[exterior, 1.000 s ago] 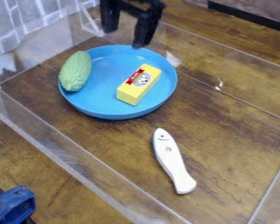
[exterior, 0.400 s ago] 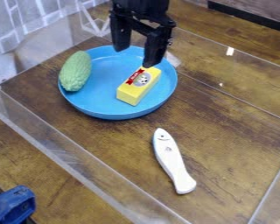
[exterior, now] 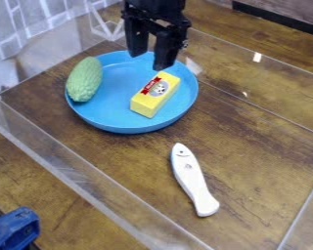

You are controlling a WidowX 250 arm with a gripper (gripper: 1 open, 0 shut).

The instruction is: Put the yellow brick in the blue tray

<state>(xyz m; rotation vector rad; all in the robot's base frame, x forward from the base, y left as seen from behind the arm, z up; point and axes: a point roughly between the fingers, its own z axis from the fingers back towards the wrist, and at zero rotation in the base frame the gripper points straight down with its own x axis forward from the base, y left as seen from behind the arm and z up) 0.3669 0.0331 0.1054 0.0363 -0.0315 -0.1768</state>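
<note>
The yellow brick (exterior: 156, 94), with a white-and-red label on top, lies flat inside the blue tray (exterior: 110, 124), on its right half. My gripper (exterior: 152, 59) hangs above the tray's far rim, just behind the brick and clear of it. Its dark fingers point down and stand partly open, holding nothing.
A green bumpy oval object (exterior: 83, 78) lies in the tray's left part. A white remote-like object (exterior: 194, 180) rests on the wooden table in front and to the right. Clear plastic walls (exterior: 48, 161) border the table. Something blue (exterior: 11, 230) sits at the bottom left corner.
The gripper came down and slightly right over the tray's far side, then drew its fingers partway together. The brick has stayed where it lies in the tray.
</note>
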